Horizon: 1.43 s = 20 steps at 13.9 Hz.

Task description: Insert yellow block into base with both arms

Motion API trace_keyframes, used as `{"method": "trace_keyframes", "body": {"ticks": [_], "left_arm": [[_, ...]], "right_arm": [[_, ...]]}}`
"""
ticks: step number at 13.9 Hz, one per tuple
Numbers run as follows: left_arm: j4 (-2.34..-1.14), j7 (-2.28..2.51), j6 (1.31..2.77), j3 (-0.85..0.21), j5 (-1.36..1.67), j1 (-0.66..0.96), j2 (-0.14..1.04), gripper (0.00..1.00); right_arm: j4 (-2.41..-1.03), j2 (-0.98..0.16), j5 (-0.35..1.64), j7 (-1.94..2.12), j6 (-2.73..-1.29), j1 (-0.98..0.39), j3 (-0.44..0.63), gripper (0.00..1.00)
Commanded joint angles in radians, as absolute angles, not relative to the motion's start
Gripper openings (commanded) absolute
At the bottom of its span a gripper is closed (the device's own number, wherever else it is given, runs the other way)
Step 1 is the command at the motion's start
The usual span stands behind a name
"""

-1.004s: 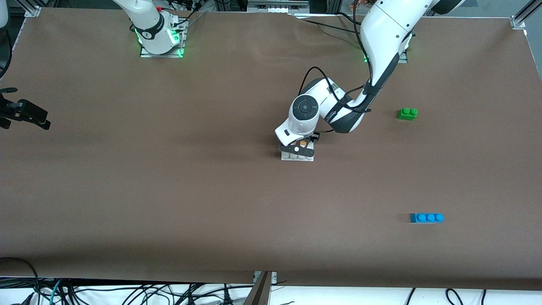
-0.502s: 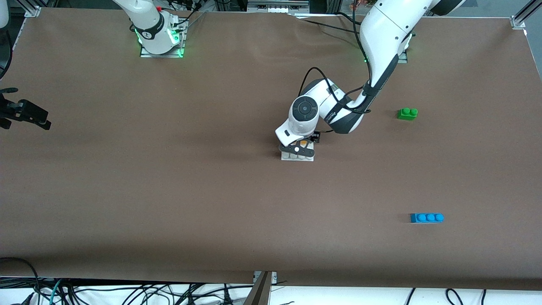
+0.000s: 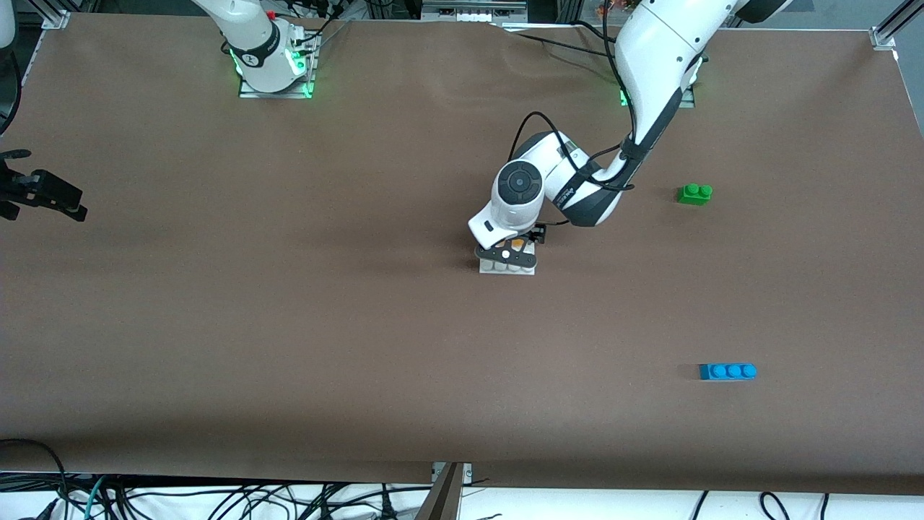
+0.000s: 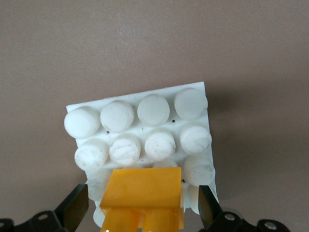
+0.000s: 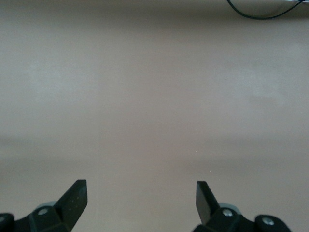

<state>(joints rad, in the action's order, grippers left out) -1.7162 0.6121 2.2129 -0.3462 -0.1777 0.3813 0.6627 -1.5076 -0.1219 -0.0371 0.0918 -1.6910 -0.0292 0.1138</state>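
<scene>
The yellow block point(image 4: 142, 198) sits on the base point(image 4: 145, 101), over the studs farthest from the left wrist camera. It lies between the two fingers point(image 4: 72, 210) of the left pincer point(image 4: 141, 209), which stand apart from its sides with a gap on each, so the pincer is open and grips nothing. In the front view only a sliver of the yellow block point(image 3: 517, 247) shows under the wrist. Whether the block is pressed fully down onto the studs cannot be told.

The base point(image 3: 508, 268) lies flat on the brown bench point(image 3: 289, 325), near the middle of it. The left pincer point(image 3: 507, 254) is low over the base.

A green two-stud brick point(image 3: 694, 193) lies toward the left arm's end of the bench, well apart from the base. A blue three-stud brick point(image 3: 728, 371) lies nearer the front camera, also well apart.

The right pincer point(image 5: 141, 200) is open, fingers wide, over bare bench; its arm waits. In the front view the right pincer point(image 3: 40, 193) shows at the right arm's end of the bench.
</scene>
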Motion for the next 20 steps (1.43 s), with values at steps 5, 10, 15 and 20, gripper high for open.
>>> {"method": "trace_keyframes", "body": {"ticks": [5,10,15,20], "left_arm": [[-1.677,0.615,2.038,-0.348,-0.118,0.350,0.516,1.00],[-1.516,0.586,1.843,-0.341,-0.124,0.287,0.454,1.00],[-1.398,0.519,1.758,-0.339,-0.124,0.141,0.400,1.00],[-1.310,0.298,1.634,-0.342,-0.074,-0.049,0.353,1.00]], "right_arm": [[-1.499,-0.124,-0.038,0.098,-1.695,-0.018,0.103,1.00],[-1.499,-0.124,-0.038,0.100,-1.694,-0.018,0.103,1.00],[-1.499,-0.124,-0.038,0.098,-1.695,-0.020,0.103,1.00],[-1.499,-0.124,-0.040,0.097,-1.690,-0.025,0.100,1.00]]}}
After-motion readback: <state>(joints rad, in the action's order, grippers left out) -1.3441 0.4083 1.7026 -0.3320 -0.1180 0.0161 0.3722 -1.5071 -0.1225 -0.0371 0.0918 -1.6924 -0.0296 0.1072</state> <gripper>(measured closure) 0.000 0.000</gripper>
